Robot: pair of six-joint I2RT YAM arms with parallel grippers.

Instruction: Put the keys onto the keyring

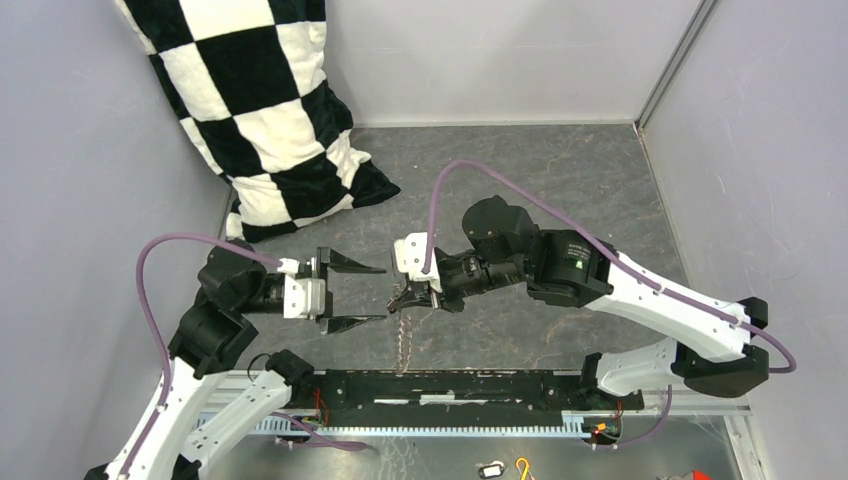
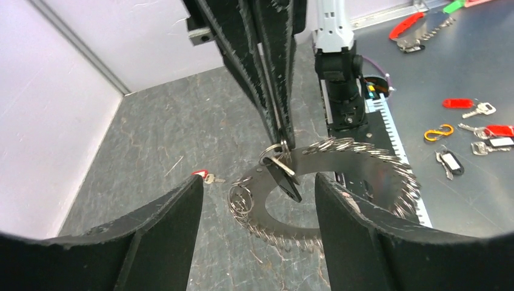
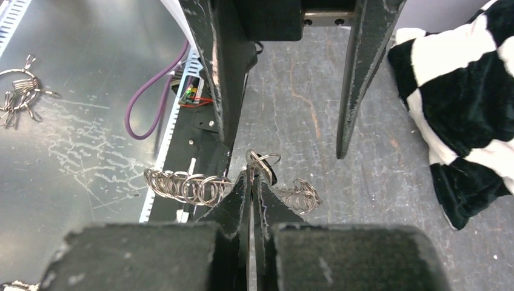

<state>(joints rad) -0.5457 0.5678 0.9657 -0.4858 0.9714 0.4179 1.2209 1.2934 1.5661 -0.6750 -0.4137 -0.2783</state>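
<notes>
R gripper (image 1: pixel 406 300) clenched on 1 keyring (image 2: pixel 363 151); 1 black key (image 2: pixel 285 180) hangs there. L gripper (image 1: pixel 381 294) released. 1 red key (image 2: pixel 202 174) on counter (image 2: pixel 151 133).

The keyring (image 2: pixel 339 160) is thin grey metal, dull on its flat band, while the small wire rings (image 2: pixel 401 182) fringing it catch the light, and the key (image 2: pixel 285 177) hanging at it has a black plastic head. The worktop (image 2: pixel 182 133) looks matt, rough and mottled grey like stone, the pillow (image 1: pixel 270 110) is soft plush cloth, and the left hand (image 2: pixel 257 179) has fingers (image 2: pixel 157 236) of grainy matt black plastic.
</notes>
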